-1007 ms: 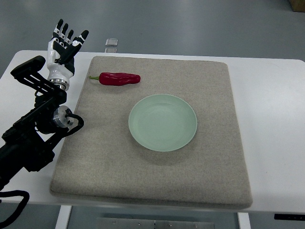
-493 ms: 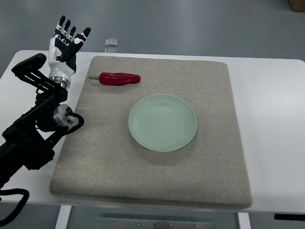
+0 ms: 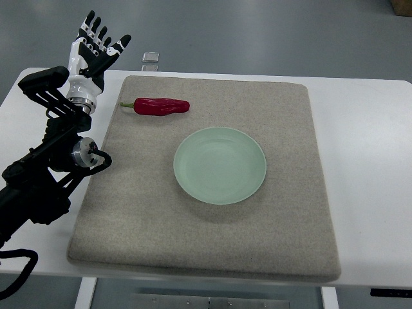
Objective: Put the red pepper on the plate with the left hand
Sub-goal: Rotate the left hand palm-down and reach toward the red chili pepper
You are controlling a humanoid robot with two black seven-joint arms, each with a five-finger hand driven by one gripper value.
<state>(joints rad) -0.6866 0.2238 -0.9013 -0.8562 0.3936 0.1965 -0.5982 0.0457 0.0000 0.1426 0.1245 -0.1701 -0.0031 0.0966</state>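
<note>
A red pepper [image 3: 161, 106] with a short green stem lies on the grey mat [image 3: 206, 212], near its far left corner. A pale green plate [image 3: 220, 165] sits empty in the middle of the mat, nearer to me and to the right of the pepper. My left hand [image 3: 95, 46] is raised over the table's far left corner, fingers spread and holding nothing. It is left of the pepper and a little beyond it, not touching it. The right hand is out of view.
The white table [image 3: 367, 141] reaches past the mat on every side but the near one. A small clear block [image 3: 150, 58] sits at the table's far edge, just beyond the mat. My left arm's black links [image 3: 45, 180] lie along the mat's left edge.
My left hand has risen a little and shifted slightly right toward the pepper, fingers still spread. The pepper and plate have not moved.
</note>
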